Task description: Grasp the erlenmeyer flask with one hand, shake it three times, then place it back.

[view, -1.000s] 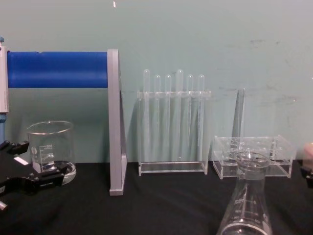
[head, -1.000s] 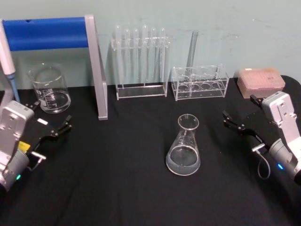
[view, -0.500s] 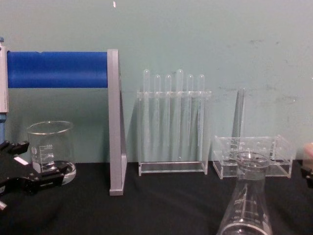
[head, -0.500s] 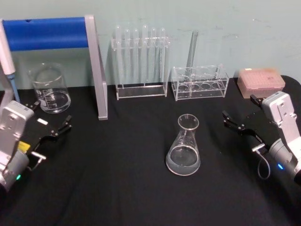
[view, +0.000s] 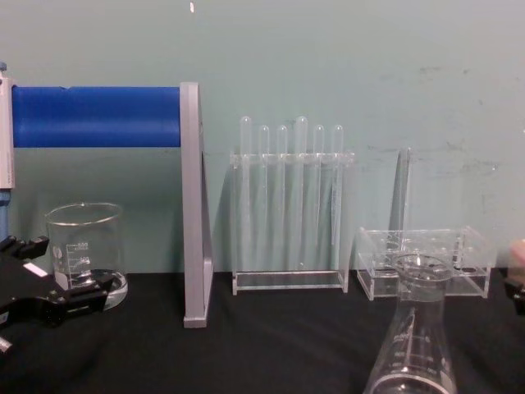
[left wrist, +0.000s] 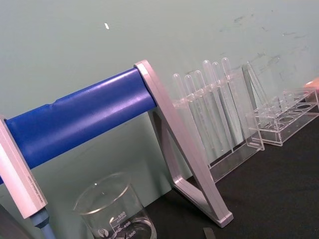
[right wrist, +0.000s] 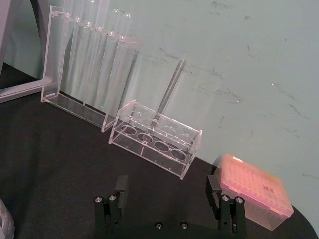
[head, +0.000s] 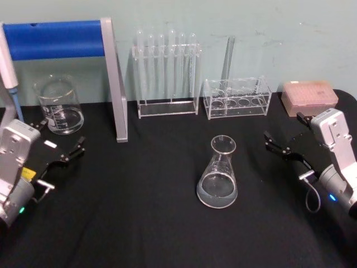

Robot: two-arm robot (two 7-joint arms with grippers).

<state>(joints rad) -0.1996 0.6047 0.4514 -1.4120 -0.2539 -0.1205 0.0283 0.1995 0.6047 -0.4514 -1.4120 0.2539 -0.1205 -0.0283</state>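
Erlenmeyer flask (head: 217, 174) — one; beaker (head: 58, 106) — one

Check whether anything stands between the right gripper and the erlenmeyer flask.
Nothing visible does. The open right gripper sits to the right of the erlenmeyer flask, with bare black table between them. The left gripper idles far left.

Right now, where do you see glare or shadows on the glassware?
Head view: the erlenmeyer flask shows pale highlights round its base, no distinct shadow on the black cloth. Chest view: the test tubes throw soft shadows on the wall. Left wrist view: the wall is darker beneath the blue bar.
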